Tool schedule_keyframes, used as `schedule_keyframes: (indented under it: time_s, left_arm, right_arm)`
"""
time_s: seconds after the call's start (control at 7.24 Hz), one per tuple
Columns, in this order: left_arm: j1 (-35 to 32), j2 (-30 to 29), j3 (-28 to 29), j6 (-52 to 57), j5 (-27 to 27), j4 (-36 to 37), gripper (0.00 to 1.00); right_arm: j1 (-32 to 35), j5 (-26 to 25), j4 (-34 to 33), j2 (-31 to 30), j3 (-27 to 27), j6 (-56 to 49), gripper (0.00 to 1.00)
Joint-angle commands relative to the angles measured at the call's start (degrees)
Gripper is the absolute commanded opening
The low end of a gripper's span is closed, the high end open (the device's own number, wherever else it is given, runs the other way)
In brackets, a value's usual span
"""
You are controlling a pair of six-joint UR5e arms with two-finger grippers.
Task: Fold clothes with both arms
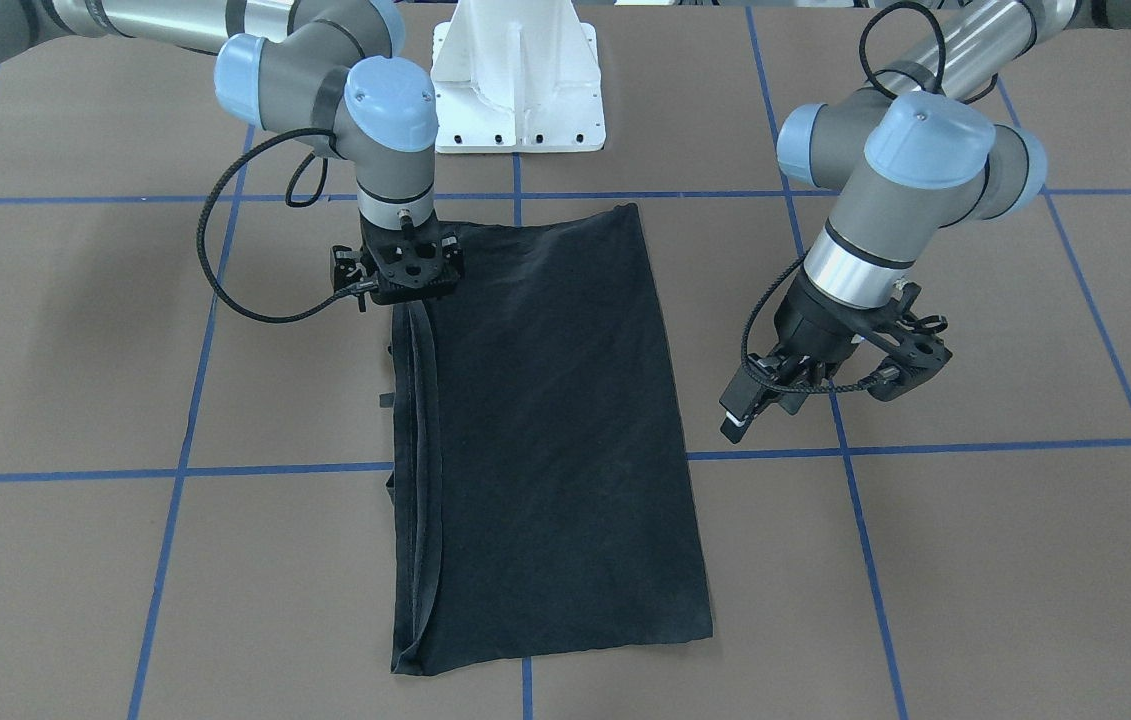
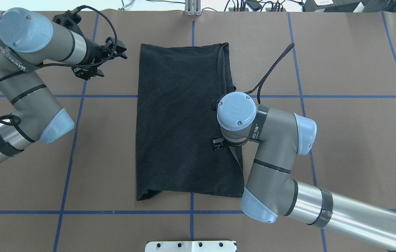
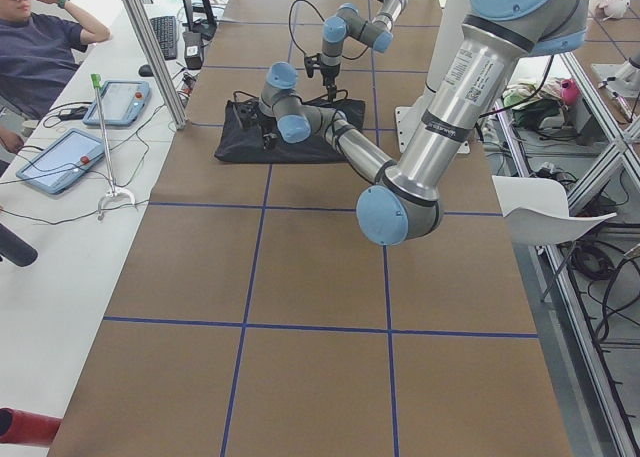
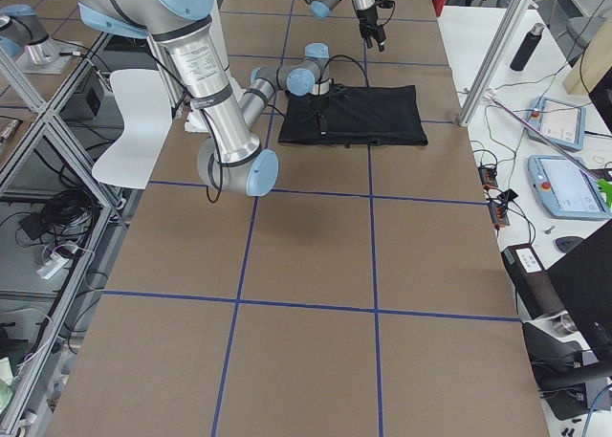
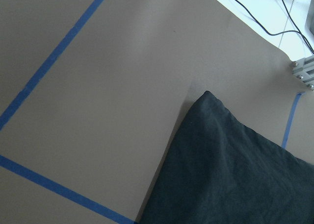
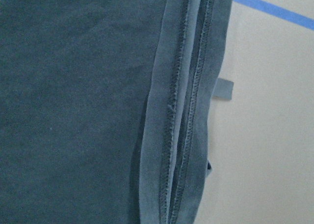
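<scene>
Right gripper (image 1: 403, 292) pointing straight down, on or just above one long edge of the black T-shirt (image 1: 545, 430), near its robot-side corner; jaws fully open. Left gripper (image 1: 747, 408) tilted, off the cloth on the opposite side, holding nothing visible; fully open too. Brown table (image 1: 975, 560) crossed by blue tape lines (image 1: 975, 445). T-shirt flat at mid-table, folded to a long rectangle. Stitched hems (image 6: 186, 111) stacked along the right gripper's side. Small tab (image 6: 223, 89) poking out beside them

Right arm (image 2: 273, 140) over T-shirt (image 2: 176, 122) edge
</scene>
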Motion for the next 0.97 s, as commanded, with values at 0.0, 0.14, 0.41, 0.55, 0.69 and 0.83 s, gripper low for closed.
schedule_keyframes:
  time_s: [0.0, 0.14, 0.41, 0.55, 0.69, 0.83]
  left_arm:
    - [0.0, -0.1, 0.2, 0.0, -0.1, -0.1, 1.00]
    - [0.0, -0.1, 0.3, 0.0, -0.1, -0.1, 1.00]
    - [0.0, -0.1, 0.2, 0.0, -0.1, -0.1, 1.00]
    - [0.1, -0.2, 0.2, 0.0, -0.1, 0.0, 1.00]
    - [0.1, -0.2, 0.2, 0.0, -0.2, 0.0, 1.00]
    - [0.1, -0.2, 0.2, 0.0, -0.2, -0.1, 1.00]
  right_arm:
    - [0.1, -0.1, 0.0, 0.5, -1.7, -1.3, 1.00]
    - [0.6, 0.1, -0.1, 0.4, -2.7, -1.5, 1.00]
    - [1.1, 0.5, -0.2, -0.2, -2.8, -1.6, 1.00]
    - [1.2, 0.6, -0.2, -0.3, -3.0, -1.6, 1.00]
    - [1.4, 0.5, -0.3, -0.3, -3.1, -2.4, 1.00]
    - [1.5, 0.5, -0.3, -0.4, -3.0, -2.8, 1.00]
